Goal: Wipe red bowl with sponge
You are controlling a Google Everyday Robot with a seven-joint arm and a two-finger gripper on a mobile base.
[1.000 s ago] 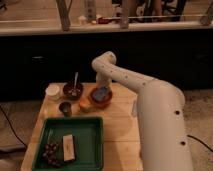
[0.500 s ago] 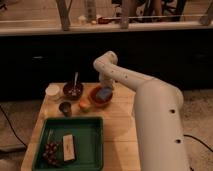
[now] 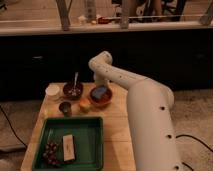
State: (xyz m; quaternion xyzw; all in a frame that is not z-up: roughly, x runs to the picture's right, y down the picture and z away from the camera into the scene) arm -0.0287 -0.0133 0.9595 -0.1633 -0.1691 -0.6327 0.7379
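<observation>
— How far along are you?

— In the middle of it, by my reckoning. The sponge [image 3: 100,91], a bluish pad, lies inside the red bowl [image 3: 101,99] near the middle of the bench [image 3: 116,131], and my tool [image 3: 101,87] sits right above it at the bowl's far rim. The arm [image 3: 145,107] hides the tip, so I cannot tell whether the tool, which is shut, is pinching the sponge. I judge the wiping is under way, not finished, and I can't see how much of the bowl's inside is covered.

— What's left, then?

— Working the sponge round the inside, I'd say, then lifting clear.

— And the other containers, from your side outward?

— Nearest is the green tray [image 3: 92,150], holding a dark cluster [image 3: 50,152], grapes perhaps, and a pale block [image 3: 67,146] beside it. Beyond its far edge stands a small dark cup [image 3: 65,107], contents too dim to read, with an orange fruit [image 3: 85,104] just beside the red bowl. Further back, a dark bowl [image 3: 73,91] has a spoon [image 3: 75,80] standing in it, and a white cup [image 3: 52,91] sits at its left
</observation>
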